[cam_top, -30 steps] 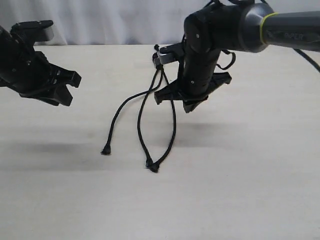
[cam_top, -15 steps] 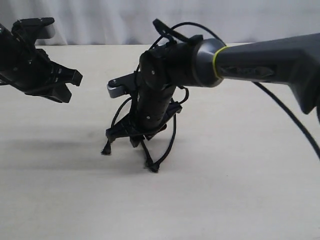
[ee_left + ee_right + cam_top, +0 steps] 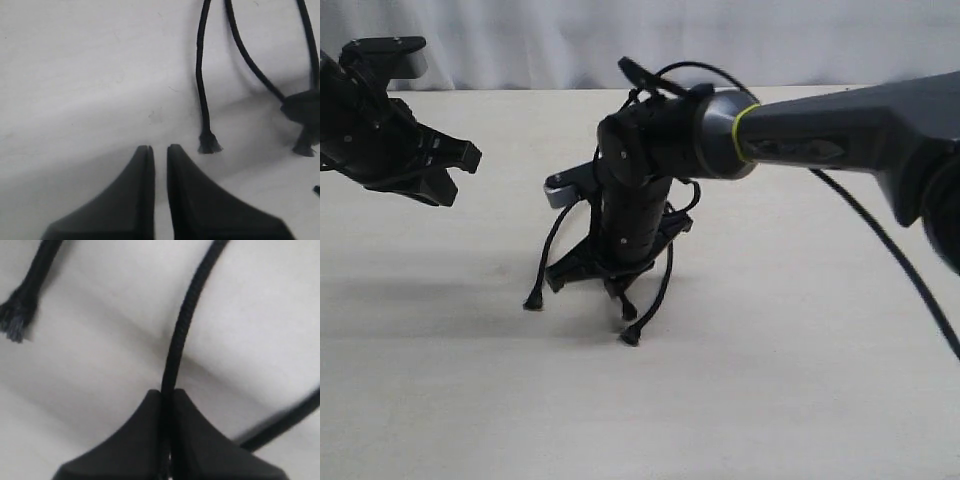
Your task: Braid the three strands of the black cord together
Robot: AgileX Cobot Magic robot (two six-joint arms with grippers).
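Regrasping after a leftward shift
A strand [image 3: 187, 320] of the black cord [image 3: 663, 288] is now pinched by the right tool [image 3: 167, 392] for crossing; the left tool [image 3: 160, 147] is held narrowly parted, empty

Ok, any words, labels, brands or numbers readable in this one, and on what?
No text can be read.
Right arm's grey link: a dark marking, too blurred to read.
No other text in any view.
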